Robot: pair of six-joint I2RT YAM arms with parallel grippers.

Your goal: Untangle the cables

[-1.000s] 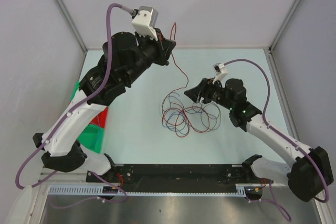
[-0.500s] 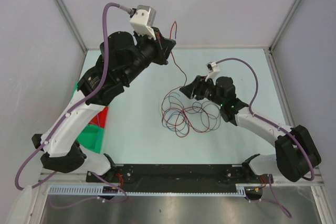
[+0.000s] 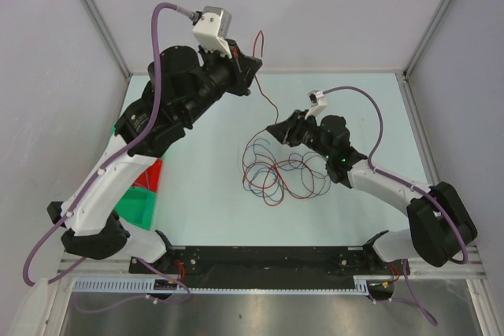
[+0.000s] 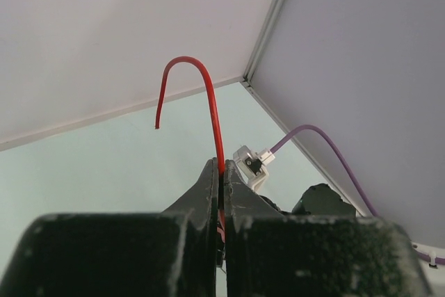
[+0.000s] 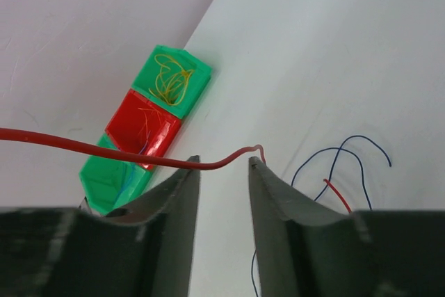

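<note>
Cables (image 3: 279,171), thin curly wires in red, maroon and blue, lie in a loose tangle on the pale green table (image 3: 205,194), near its middle. One long red wire (image 3: 268,104) leaves the tangle and rises toward the far left, up to the left gripper (image 3: 253,67); its free end curls over like a hook above the fingers. In the left wrist view this red wire runs upright between the two black fingers, which are pressed together on it.

At the left edge of the table stands a row of small plastic bins. The green bin (image 5: 175,80) holds a bundle of thin yellow wires (image 5: 170,83). The red bin (image 5: 142,130) next to it holds a few fine strands, and the colour is hard to tell.

Right gripper (image 3: 277,133) is low at the far side of the tangle, with its fingers (image 5: 274,193) partly apart. The red wire crosses the gap between them; I cannot tell if it touches them.
</note>
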